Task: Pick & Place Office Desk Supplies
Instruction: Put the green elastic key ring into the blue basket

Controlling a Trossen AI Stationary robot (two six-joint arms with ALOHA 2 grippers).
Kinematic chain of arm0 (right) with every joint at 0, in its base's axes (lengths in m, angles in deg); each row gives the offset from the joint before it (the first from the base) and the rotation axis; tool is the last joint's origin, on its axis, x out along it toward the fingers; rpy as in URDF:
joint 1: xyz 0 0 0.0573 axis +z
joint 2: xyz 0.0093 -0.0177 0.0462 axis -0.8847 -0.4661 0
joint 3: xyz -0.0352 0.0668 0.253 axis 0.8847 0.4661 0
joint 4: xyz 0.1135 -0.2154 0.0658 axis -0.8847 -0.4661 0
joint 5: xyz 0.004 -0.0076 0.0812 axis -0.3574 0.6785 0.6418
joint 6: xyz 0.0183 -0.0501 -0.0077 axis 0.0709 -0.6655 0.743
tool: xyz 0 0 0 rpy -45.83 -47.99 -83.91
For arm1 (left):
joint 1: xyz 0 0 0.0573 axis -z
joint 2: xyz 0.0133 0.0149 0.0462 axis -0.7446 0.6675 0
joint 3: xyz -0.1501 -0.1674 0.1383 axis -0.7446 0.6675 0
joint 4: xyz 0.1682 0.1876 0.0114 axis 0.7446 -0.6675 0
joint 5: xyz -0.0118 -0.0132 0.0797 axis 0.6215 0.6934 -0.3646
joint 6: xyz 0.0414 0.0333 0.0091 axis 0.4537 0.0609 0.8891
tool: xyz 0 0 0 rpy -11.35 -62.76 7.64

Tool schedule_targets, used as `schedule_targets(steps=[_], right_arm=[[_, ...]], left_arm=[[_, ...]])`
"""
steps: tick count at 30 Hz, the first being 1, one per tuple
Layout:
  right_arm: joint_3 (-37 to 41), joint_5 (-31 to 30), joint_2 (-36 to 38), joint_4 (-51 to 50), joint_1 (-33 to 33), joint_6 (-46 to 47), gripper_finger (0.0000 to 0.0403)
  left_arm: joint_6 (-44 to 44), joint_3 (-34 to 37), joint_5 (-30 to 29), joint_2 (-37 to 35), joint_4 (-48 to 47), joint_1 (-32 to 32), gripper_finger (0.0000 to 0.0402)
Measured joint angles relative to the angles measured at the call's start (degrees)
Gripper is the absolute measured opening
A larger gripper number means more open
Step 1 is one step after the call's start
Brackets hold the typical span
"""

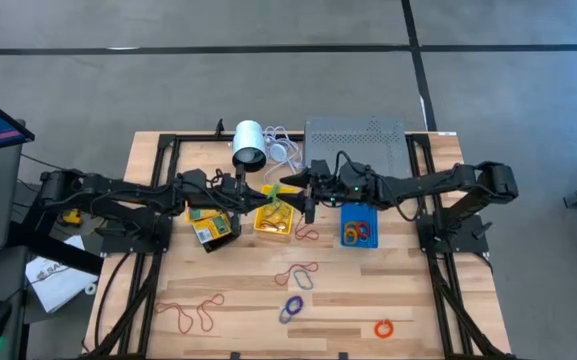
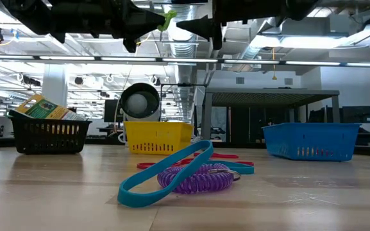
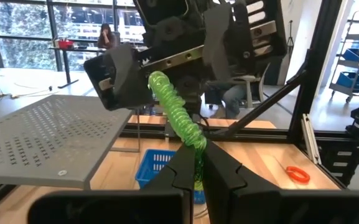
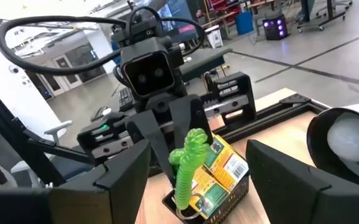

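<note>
Closest to the front edge of the wooden desk (image 1: 368,300) you've got loose loops lying flat: a thin red rubber band (image 1: 196,313) squiggled out on the left, a purple coiled loop (image 1: 290,308) with a flat blue band (image 2: 165,174) leaning over it, an orange ring (image 1: 383,328) off to the right, and another red-and-blue tangle (image 1: 298,275) a bit further in. Behind those sit three small slotted plastic bins in a row: black bin (image 1: 213,226) stuffed with yellow-and-green packets (image 4: 216,171), yellow bin (image 1: 274,222) in the middle, blue bin (image 1: 359,224) with a few bands in it. Up in the air over the yellow bin, the left gripper (image 3: 195,163) has its jaws clamped on a springy green coiled band (image 3: 178,115), which sticks out toward the right gripper (image 4: 198,180). That one faces it with jaws spread wide on either side of the coil, not touching it as far as I can tell. Further back there's a white cylinder (image 1: 249,143) with its white cable (image 1: 283,148), and a grey perforated metal stand (image 1: 356,135) right beside it at the far edge.
</note>
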State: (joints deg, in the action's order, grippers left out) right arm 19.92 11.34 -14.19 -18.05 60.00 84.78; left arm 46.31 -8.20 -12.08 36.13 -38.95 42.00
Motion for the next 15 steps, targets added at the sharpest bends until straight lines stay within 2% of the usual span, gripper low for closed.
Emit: schedule_targets(steps=[7, 15], right_arm=[[0.05, 0.01, -1.05, 0.51, -0.62, 0.02, 0.0246], [-0.07, 0.02, -0.98, 1.66, -1.24, 0.0, 0.0161]], left_arm=[[0.02, 0.0, 0.04, 0.0, 0.07, 0.0, 0.0005], [0.37, 0.02, 0.09, -0.02, 0.11, 0.0, 0.0005]])
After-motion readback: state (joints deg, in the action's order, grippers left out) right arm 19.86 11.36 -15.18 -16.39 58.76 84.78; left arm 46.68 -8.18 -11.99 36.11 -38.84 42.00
